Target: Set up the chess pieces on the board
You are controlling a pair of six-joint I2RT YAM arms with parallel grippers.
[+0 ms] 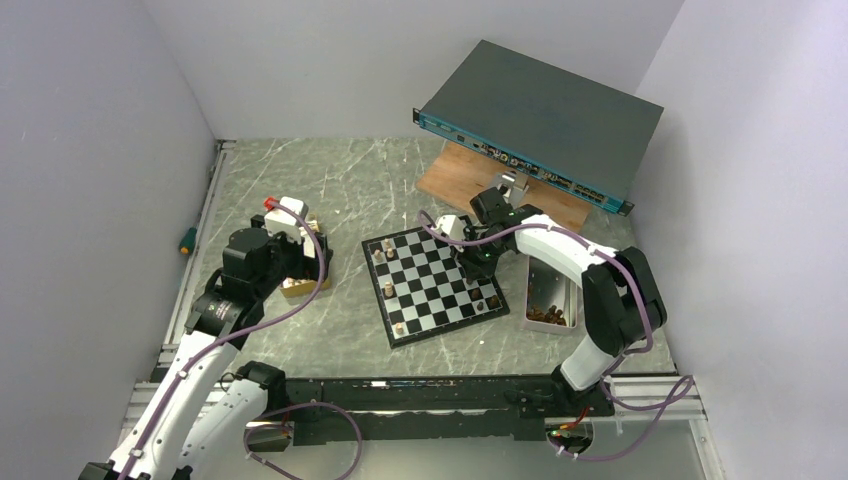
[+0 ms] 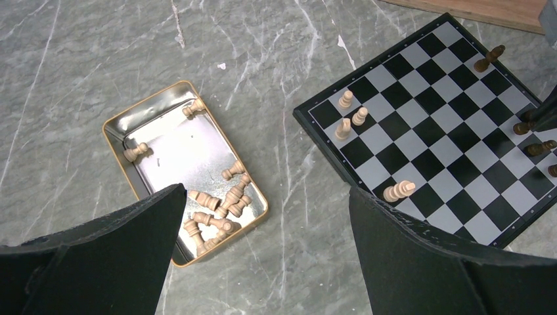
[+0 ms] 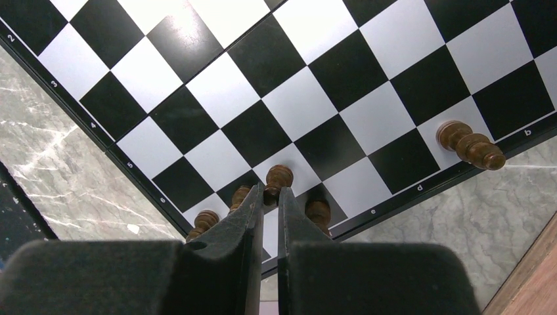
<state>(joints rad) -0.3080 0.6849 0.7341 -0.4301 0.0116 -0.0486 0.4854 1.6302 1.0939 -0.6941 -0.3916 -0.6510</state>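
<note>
- Directly at the tips of the right gripper stands a dark pawn. It is upright, with its long axis in line with the fingers. The jaws are drawn to a narrow slit and appear to pinch its head, and its base shows just past them.
- That pawn is over the board, in the second row from the lettered edge. The coming move therefore looks like a straight drop and release, not a sideways carry.
- Room to open is tight. Two other dark pieces stand just beside the pawn in the same row, and a third stands just behind it in the edge row.
- One more dark figure stands upright at the lettered edge, well apart from the fingers.
- The left gripper hangs spread wide and holds nothing, over the marbled table between tin and board.
- The gold tin sits partly under that gripper's left finger. It holds light pieces, all lying on their sides with their axes pointing every way. Most are heaped at the near corner, and two lie apart at the far end.
- On the board's near corner three light figures stand upright, and a fourth stands upright near the edge.
- The grey tray sits just beside the board on the right arm's side, with dark figures heaped at its near end. The right arm is the nearer one to it.
</note>
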